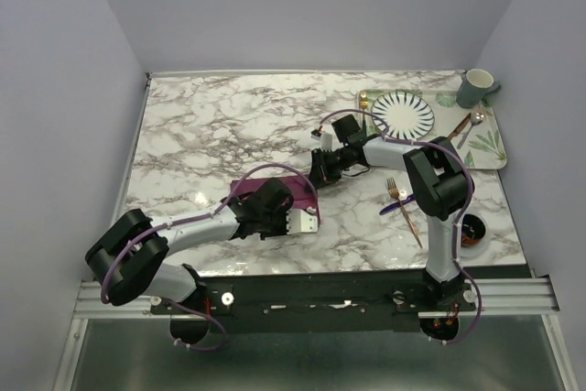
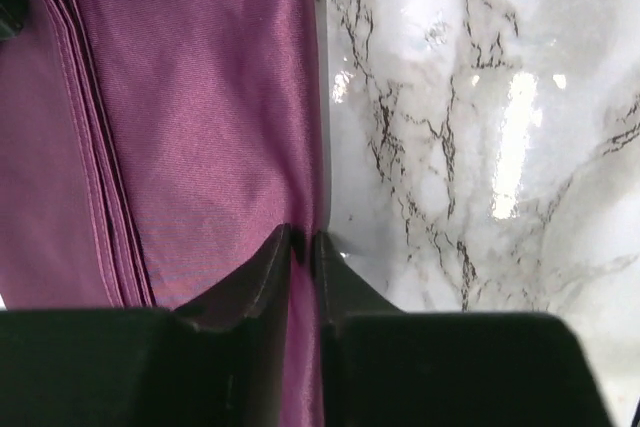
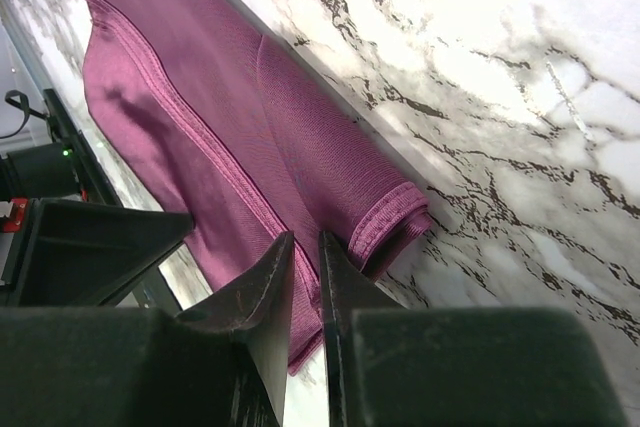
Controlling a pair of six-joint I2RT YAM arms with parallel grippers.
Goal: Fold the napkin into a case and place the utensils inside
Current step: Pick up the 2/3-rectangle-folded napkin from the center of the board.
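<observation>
Seen from above, one folded napkin (image 1: 295,186) lies mid-table (image 1: 211,125) with one copper fork (image 1: 407,217) and one blue knife (image 1: 394,211) crossed to its right. Two arms reach low to it, the left pincer (image 1: 309,222) on its near side and the right pincer (image 1: 320,171) on its far side. The left wrist view shows that pincer (image 2: 305,239) a slit apart astride the napkin's (image 2: 200,127) right edge, and the right wrist view shows its pincer (image 3: 305,237) slightly wider open over the napkin (image 3: 200,117) near a hemmed end. Neither view shows whether the cloth is clamped.
</observation>
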